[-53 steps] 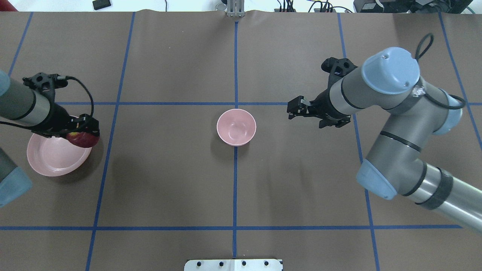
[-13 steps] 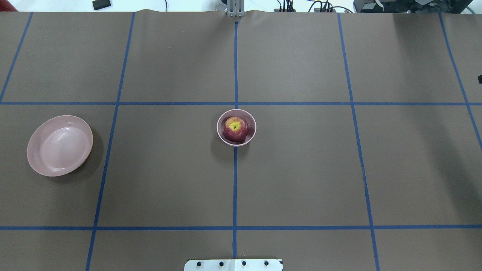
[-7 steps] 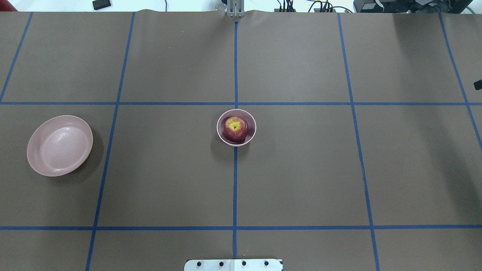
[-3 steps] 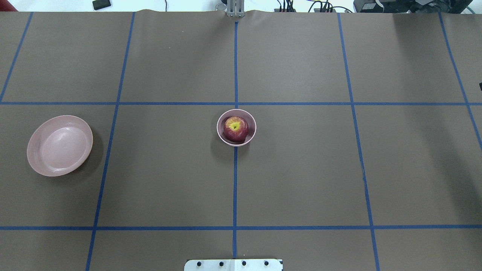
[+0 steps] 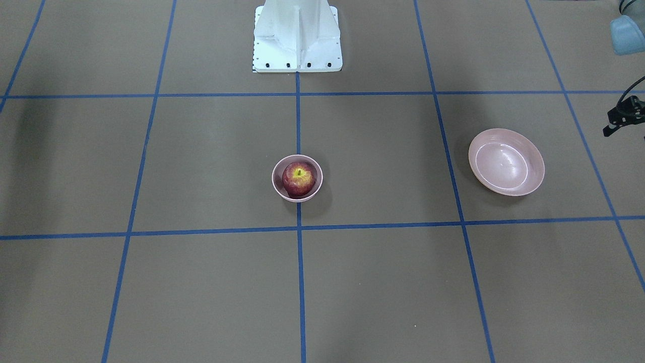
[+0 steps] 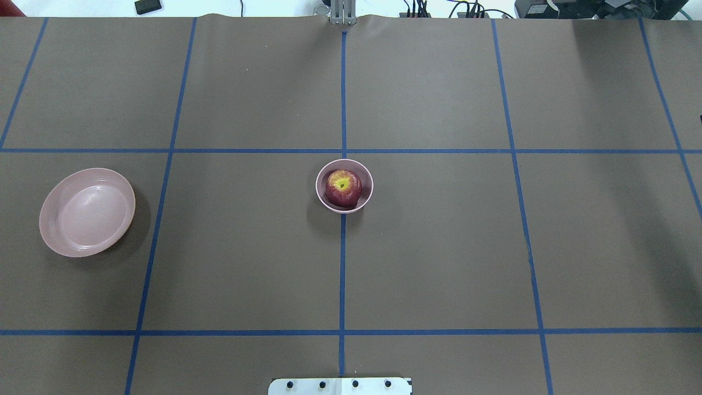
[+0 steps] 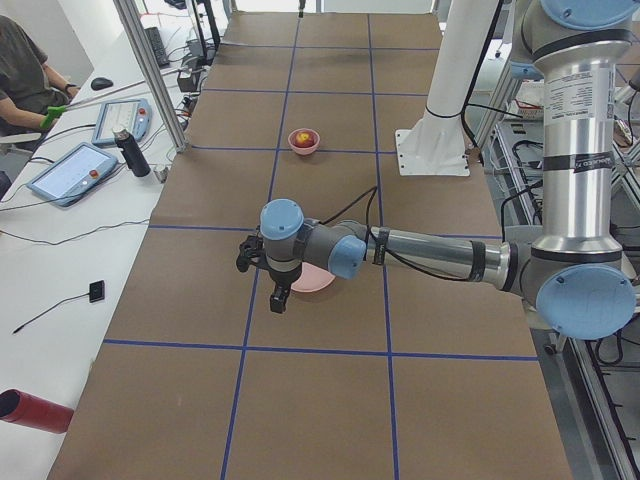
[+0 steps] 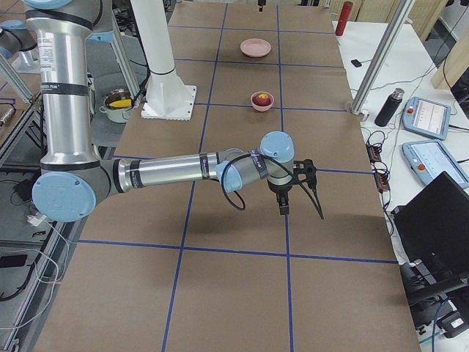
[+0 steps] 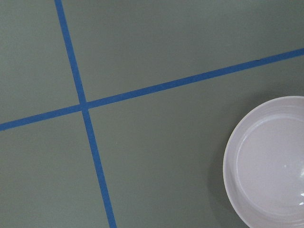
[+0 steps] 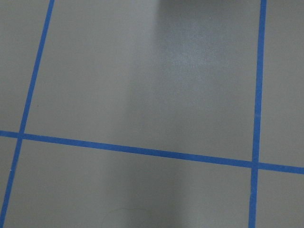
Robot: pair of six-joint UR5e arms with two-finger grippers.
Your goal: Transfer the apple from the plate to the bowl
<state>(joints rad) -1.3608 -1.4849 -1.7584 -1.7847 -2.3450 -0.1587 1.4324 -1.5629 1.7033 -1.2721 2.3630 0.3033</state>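
Observation:
The dark-red apple (image 6: 343, 187) with its yellow stem patch sits inside the small pink bowl (image 6: 344, 162) at the table's middle; it also shows in the front view (image 5: 299, 177). The wide pink plate (image 6: 88, 213) lies bare on the robot's left, also in the left wrist view (image 9: 270, 161). Neither gripper is near the bowl. The left gripper (image 7: 278, 298) hangs fingers down beside the plate (image 7: 315, 283). The right gripper (image 8: 283, 205) hangs over bare table far from the bowl (image 8: 261, 103). The left one is open; I cannot tell whether the right one is open or shut.
The white robot base (image 5: 297, 35) stands at the table's robot side. Blue tape lines grid the brown table. Tablets (image 7: 75, 170), a bottle (image 7: 130, 152) and a red cylinder (image 7: 30, 410) lie on the white side bench, where a person sits.
Earlier the left gripper held the apple over the plate. Now the apple rests in the bowl, the plate is bare, and both arms have left the overhead view. Both arms still moved slowly in the last second.

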